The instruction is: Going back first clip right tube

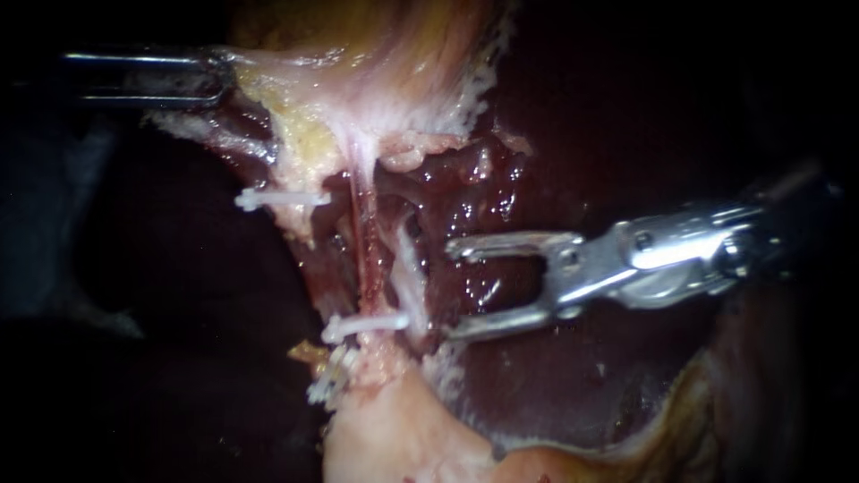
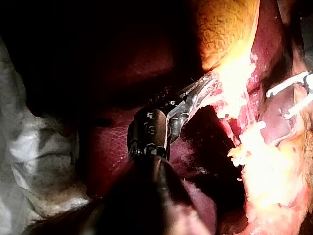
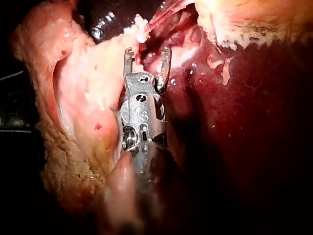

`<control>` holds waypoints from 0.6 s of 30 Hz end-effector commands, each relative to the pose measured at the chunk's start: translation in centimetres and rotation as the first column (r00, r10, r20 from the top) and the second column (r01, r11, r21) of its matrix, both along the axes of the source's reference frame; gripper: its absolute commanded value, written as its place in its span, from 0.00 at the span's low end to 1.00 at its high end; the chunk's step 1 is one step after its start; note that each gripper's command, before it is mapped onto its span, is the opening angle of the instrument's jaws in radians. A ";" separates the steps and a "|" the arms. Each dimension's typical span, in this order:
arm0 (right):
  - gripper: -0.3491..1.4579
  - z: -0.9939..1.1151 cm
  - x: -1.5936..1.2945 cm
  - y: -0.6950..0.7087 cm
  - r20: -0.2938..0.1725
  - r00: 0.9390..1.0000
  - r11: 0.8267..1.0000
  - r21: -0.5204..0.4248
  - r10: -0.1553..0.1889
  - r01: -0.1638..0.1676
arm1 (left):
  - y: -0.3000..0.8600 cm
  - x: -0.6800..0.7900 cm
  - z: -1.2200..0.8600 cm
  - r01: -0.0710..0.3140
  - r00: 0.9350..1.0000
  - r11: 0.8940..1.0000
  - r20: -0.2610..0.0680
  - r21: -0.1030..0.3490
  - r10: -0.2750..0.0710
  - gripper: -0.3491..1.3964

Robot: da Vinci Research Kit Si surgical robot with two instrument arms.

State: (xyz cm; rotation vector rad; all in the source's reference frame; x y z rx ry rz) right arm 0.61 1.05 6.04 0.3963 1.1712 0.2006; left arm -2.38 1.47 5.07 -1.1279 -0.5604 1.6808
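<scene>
While left tool (image 1: 222,79) grips gallbladder (image 1: 376,54) to tension right tube (image 1: 409,273) | right tool (image 1: 452,291) gapes empty beside it, clear of clip (image 1: 367,324)

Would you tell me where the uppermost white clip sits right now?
Endoscope view: the uppermost white clip lies left of centre, below the left instrument, above a second clip.

Central light glares off the right instrument (image 1: 450,291) and wet liver (image 1: 501,206) (edges fall black).

Glistening dark red liver (image 1: 626,116) spreads across the right; the pale yellowish gallbladder (image 1: 376,63) sits far, left of centre.
</scene>
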 end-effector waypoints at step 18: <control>0.47 -0.11 -0.44 0.10 0.045 0.999 1.000 -0.018 -0.021 0.022 | -0.07 -0.25 0.25 0.000 1.000 1.000 0.002 -0.010 0.000 0.00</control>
